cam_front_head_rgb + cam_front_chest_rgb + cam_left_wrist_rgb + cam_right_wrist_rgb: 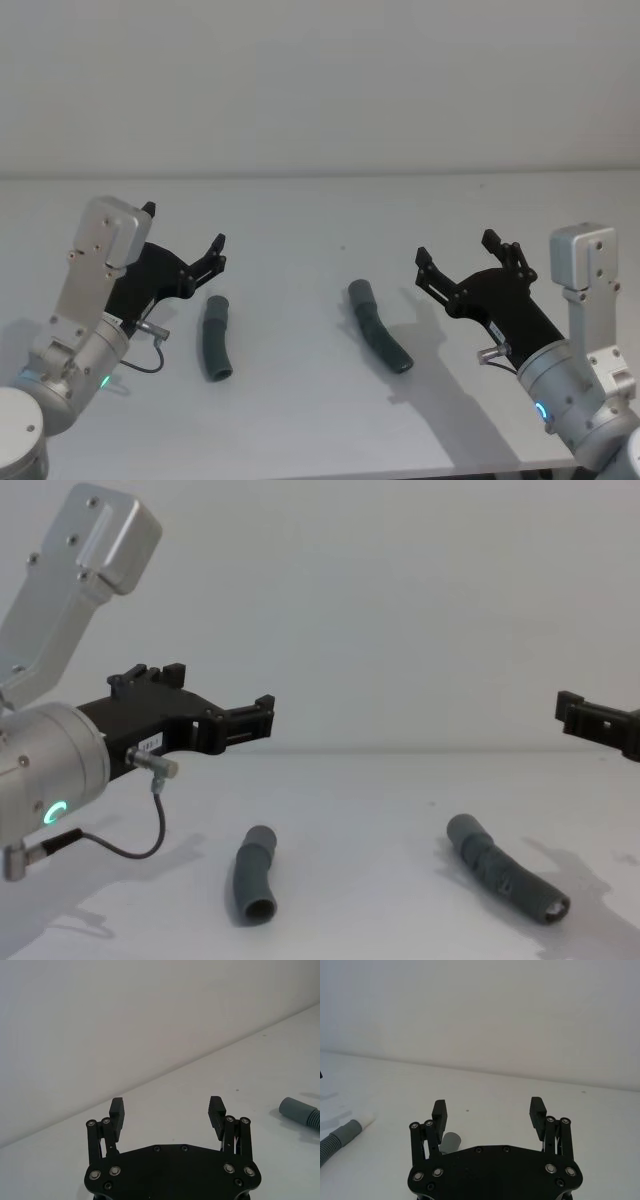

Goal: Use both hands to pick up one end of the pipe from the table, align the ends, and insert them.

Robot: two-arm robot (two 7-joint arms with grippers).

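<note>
Two grey ribbed pipe pieces lie apart on the white table (300, 410). The curved left piece (214, 338) (253, 873) lies just right of my left gripper (184, 226) (215, 692), which hovers open and empty above the table. In the left wrist view, the open left gripper (166, 1105) has a smooth grey cuff end (300, 1112) off to one side. The right piece (378, 326) (503, 872) lies left of my right gripper (456, 248) (575, 710), also open and empty. In the right wrist view, a pipe piece (342, 1135) with a grey tip (367, 1121) lies beside the open right gripper (487, 1107).
A plain wall (320, 80) stands behind the table's far edge. A thin black cable (140, 840) loops under the left wrist.
</note>
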